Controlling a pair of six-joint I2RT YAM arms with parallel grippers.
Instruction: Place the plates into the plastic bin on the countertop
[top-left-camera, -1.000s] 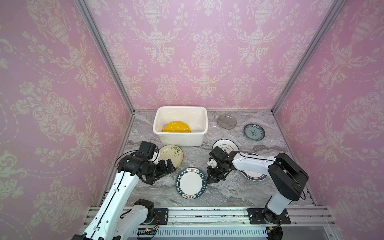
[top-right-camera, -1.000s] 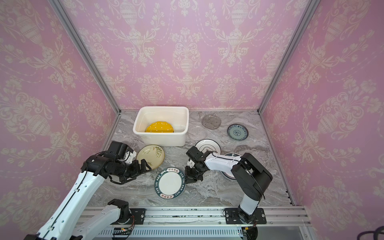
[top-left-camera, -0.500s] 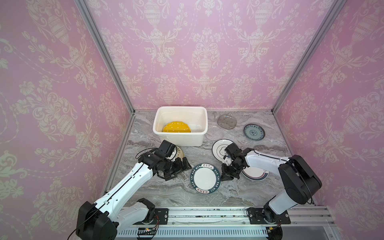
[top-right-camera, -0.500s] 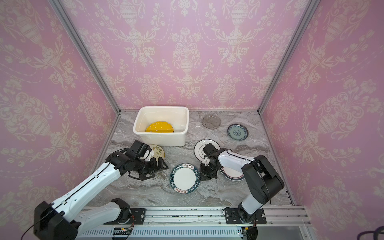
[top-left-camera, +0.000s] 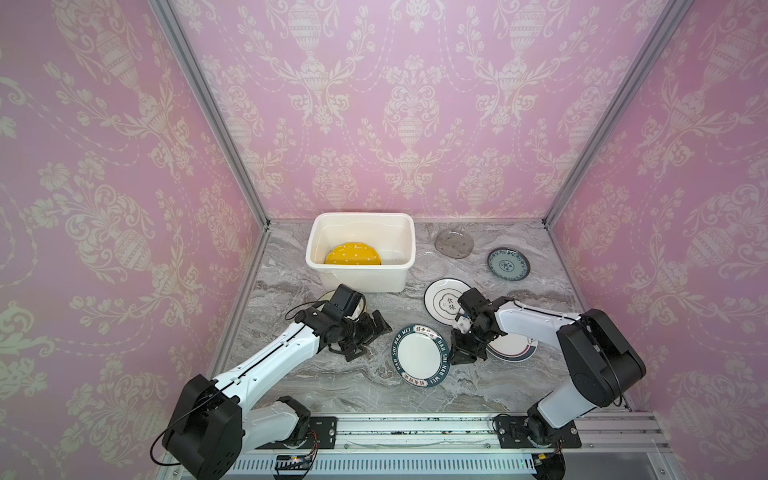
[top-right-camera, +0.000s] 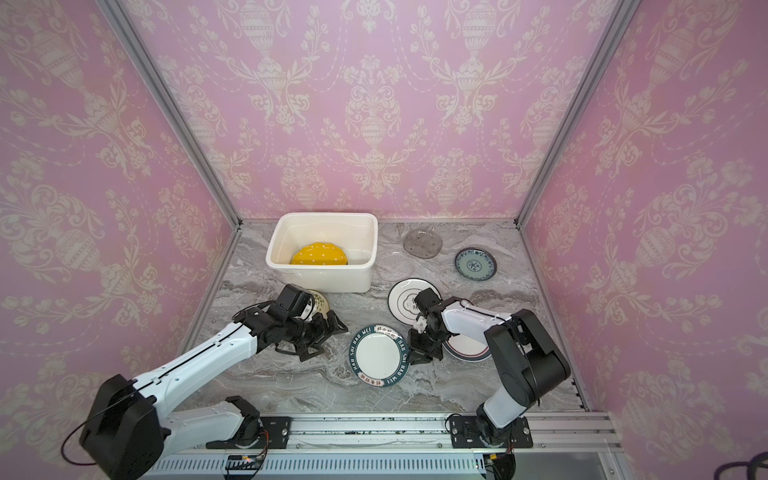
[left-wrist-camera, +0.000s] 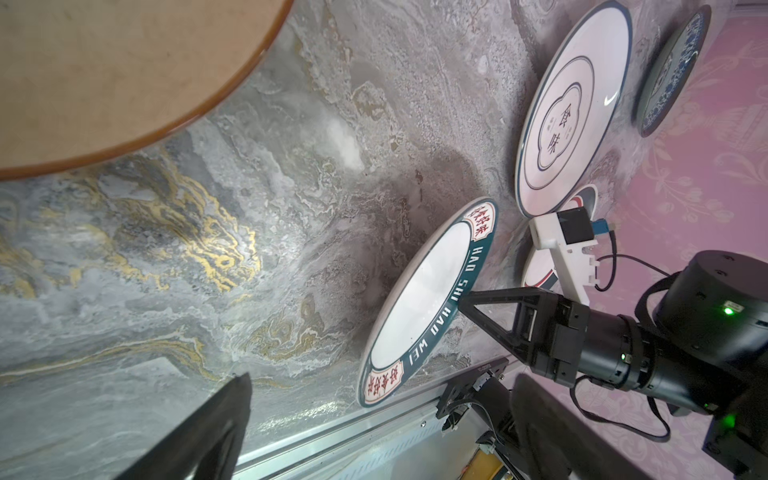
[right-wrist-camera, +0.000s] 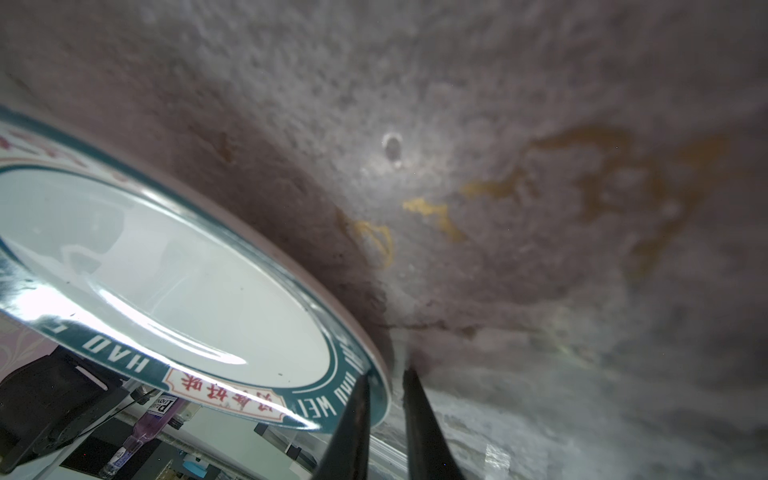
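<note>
A white plate with a teal lettered rim (top-left-camera: 420, 355) (top-right-camera: 378, 356) (left-wrist-camera: 424, 291) lies on the countertop (top-left-camera: 332, 386) near the front middle. My right gripper (top-left-camera: 457, 353) (right-wrist-camera: 384, 374) straddles its right rim, jaws slightly apart, with a thin gap beside the rim. My left gripper (top-left-camera: 370, 336) (left-wrist-camera: 382, 432) hovers wide open and empty just left of that plate. The plastic bin (top-left-camera: 361, 280) at the back holds a yellow dotted plate (top-left-camera: 353, 255). A cream plate (top-right-camera: 318, 300) (left-wrist-camera: 124, 62) lies mostly hidden under my left wrist.
A white plate with characters (top-left-camera: 442, 299) and a striped-rim plate (top-left-camera: 513, 347) lie partly under my right arm. A blue-patterned plate (top-left-camera: 508, 264), a smoky glass plate (top-left-camera: 454, 244) and a clear glass plate (top-left-camera: 428, 266) sit at the back right. An aluminium rail (top-left-camera: 415, 428) edges the front.
The right gripper has dragged the teal-rimmed plate to the right and its jaws have just parted a little. The left arm has swung in toward the plate, still open.
</note>
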